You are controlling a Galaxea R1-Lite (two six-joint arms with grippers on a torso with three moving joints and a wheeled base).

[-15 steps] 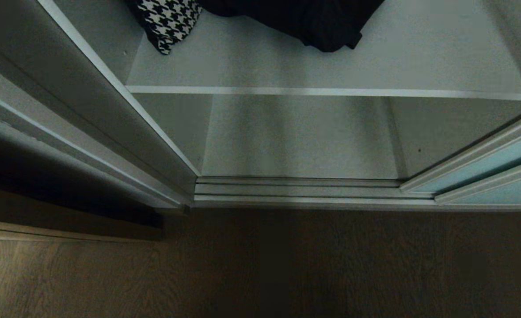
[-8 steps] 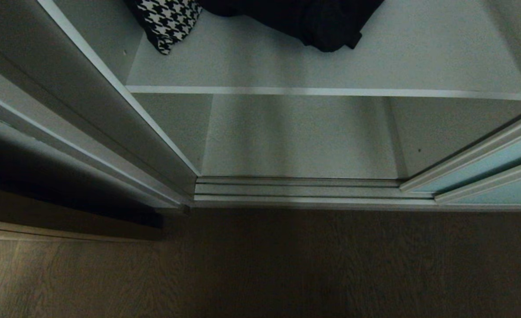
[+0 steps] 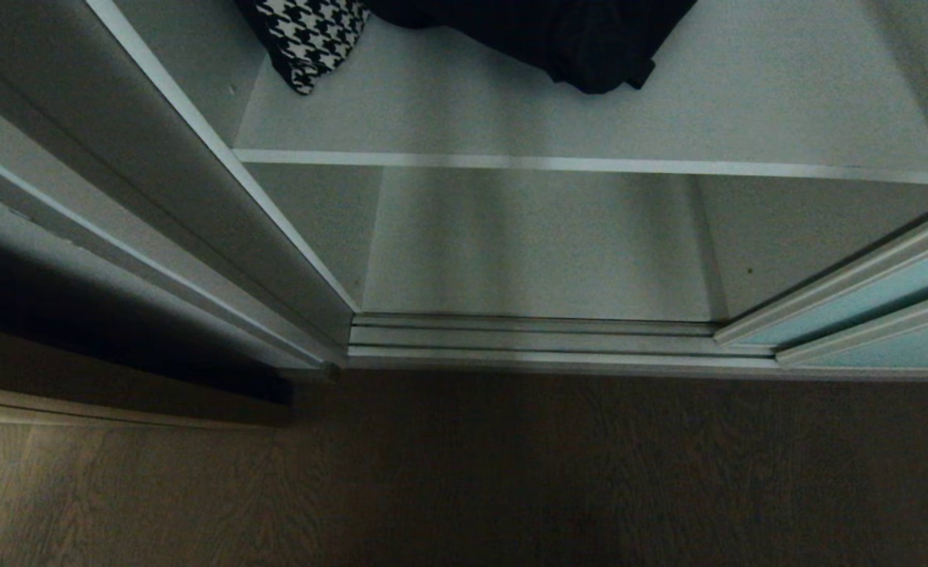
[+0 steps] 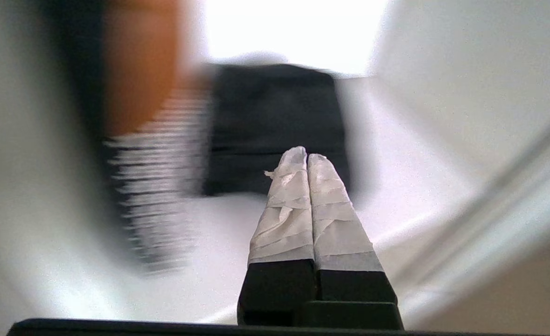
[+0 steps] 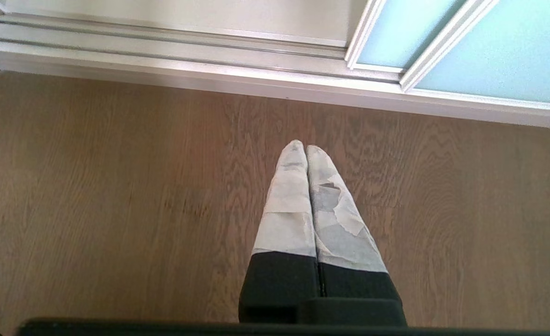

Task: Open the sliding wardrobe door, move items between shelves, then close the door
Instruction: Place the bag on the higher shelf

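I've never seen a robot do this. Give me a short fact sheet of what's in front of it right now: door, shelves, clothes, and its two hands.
sliding wardrobe door: slid to the right, wardrobe open
upper shelf: holds the clothes
black garment: lying at the back of the upper shelf
houndstooth item: left of the black garment
lower shelf: nothing seen on it
left gripper: shut, empty, pointed toward the black garment
right gripper: shut, empty, hanging over the wood floor
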